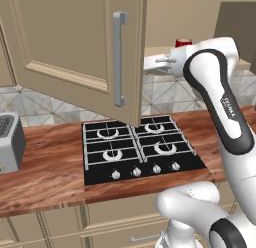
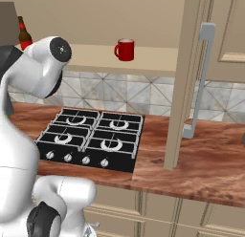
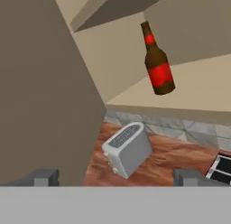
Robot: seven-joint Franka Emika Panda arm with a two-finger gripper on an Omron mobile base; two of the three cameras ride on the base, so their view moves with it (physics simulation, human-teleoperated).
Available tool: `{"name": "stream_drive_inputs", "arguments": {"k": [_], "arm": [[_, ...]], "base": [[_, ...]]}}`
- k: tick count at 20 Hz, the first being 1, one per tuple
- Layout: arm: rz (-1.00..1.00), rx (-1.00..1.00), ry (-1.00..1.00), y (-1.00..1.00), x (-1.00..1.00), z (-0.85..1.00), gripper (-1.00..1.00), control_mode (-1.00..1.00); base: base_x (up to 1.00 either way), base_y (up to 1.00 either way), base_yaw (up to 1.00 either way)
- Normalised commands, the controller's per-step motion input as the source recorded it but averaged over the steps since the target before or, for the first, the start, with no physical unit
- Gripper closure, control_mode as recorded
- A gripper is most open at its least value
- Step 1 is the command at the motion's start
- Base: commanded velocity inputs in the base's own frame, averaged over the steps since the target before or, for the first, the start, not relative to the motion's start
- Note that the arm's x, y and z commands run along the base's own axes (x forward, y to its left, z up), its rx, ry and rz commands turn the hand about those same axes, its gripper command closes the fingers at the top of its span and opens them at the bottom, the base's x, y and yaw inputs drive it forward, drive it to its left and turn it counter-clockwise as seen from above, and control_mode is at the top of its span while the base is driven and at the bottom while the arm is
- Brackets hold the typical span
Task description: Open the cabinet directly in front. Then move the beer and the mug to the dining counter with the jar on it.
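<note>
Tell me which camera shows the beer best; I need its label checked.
The hand view: the beer stands whole on the cabinet shelf, red label facing the camera. The right base view catches just its neck and shoulder behind the arm.

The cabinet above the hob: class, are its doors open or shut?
Open. Both doors of the cabinet stand swung out edge-on, baring the shelf where the mug and the beer stand upright.

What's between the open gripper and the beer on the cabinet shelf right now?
Nothing visible. In the hand view the beer stands alone on the cabinet shelf, with open space from the gripper up to it. The open cabinet door lies off to one side, not across the path.
</note>
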Motion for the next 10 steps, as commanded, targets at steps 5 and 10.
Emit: {"name": "stream_drive_inputs", "arguments": {"k": [5, 10], "arm": [[0.26, 0.0, 0.01, 0.72, 0.01, -0.01, -1.0, -1.0], [0.29, 0.03, 0.0, 0.69, 0.0, -0.02, -1.0, -1.0]], "base": [[0.0, 0.0, 0.0], [0.0, 0.0, 0.0]]}}
